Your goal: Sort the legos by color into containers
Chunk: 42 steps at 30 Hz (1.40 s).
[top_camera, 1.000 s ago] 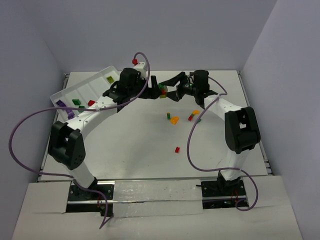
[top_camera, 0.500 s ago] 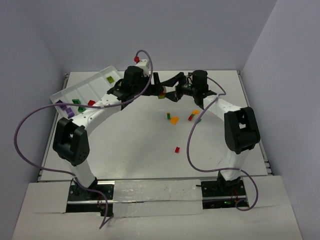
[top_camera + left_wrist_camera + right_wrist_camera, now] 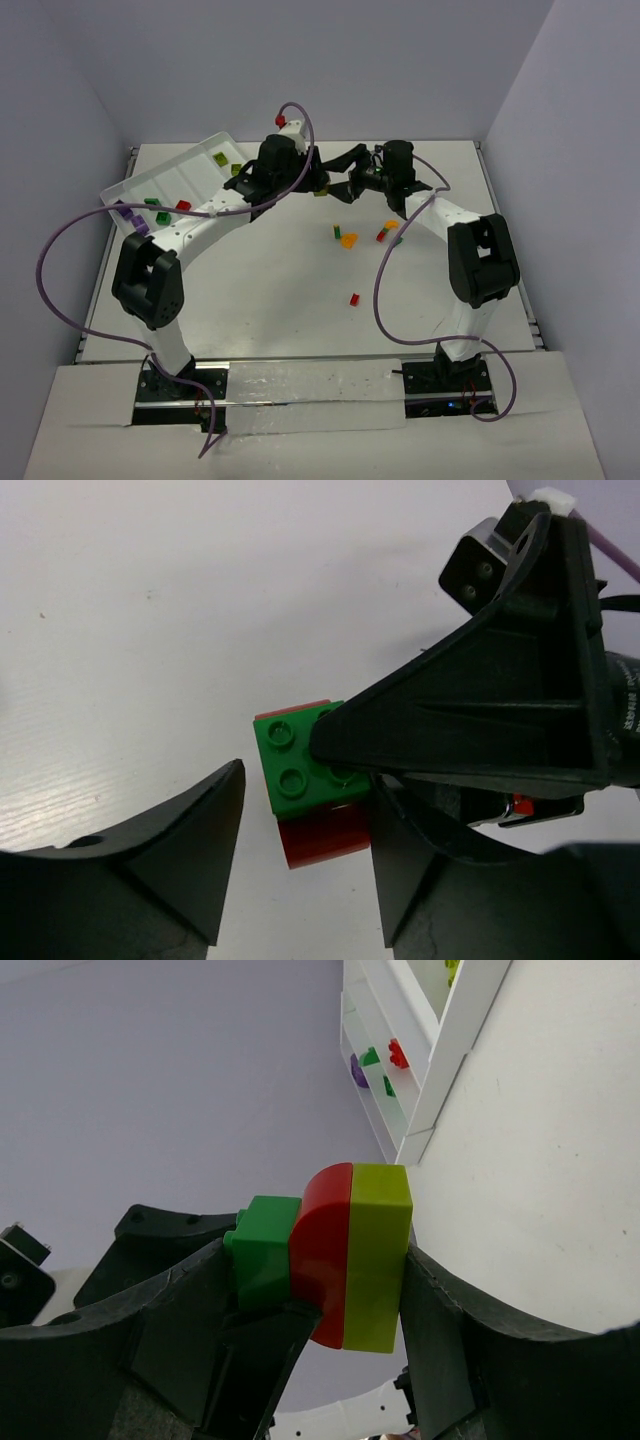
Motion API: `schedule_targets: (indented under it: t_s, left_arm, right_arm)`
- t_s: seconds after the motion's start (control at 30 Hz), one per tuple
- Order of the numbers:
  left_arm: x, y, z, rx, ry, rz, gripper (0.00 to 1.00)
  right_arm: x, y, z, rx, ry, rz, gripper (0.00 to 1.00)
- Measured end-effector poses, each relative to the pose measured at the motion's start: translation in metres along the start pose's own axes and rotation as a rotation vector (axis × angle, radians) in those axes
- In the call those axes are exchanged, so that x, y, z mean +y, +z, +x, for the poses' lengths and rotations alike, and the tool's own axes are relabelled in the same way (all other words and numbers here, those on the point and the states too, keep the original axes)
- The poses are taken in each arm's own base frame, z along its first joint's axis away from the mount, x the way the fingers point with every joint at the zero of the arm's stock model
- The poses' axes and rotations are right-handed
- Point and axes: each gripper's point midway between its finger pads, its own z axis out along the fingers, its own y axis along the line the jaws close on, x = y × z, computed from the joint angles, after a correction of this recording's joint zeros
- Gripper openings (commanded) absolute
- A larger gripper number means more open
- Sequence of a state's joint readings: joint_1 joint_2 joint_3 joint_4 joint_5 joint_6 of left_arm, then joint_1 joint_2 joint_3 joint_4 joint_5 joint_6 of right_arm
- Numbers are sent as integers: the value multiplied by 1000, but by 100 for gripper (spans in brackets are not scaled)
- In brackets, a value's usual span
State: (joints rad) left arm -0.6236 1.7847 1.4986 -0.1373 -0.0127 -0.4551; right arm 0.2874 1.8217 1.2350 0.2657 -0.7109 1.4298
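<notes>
Legos [image 3: 350, 1255] within right tool [image 3: 320, 1305]

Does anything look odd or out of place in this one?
Yes. The right end effector grips a stack of joined green, red and lime bricks. Mixed colours cannot be sorted until they are pulled apart.

Bright, even light; soft shadows

Logged: left arm [image 3: 200, 222] and right arm [image 3: 441, 213] have white links, black joints, looping purple cables [image 3: 376, 290]. Matte black left gripper [image 3: 305, 815], right gripper [image 3: 315, 1260].
</notes>
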Motion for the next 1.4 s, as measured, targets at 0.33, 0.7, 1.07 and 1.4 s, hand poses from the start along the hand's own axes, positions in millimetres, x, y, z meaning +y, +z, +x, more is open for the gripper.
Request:
schedule_targets:
  t_s: [0.33,0.7,1.07,1.4]
  left_arm:
    - [-4,3,-2,-8,-10,1,16]
    - [2,-5,8,41,-28,35,0]
    - [16,-81,-1,145,-158,395,0]
    - [-15,-141,1,142,-144,749,0]
  right_arm:
    - [0,1,0,-8,16,-10,85]
    - [1,-3,1,16,9,-25,100]
    - [37,-52,-31,82,-260,-229,96]
    - [62,-72,48,396,-597,-437,81]
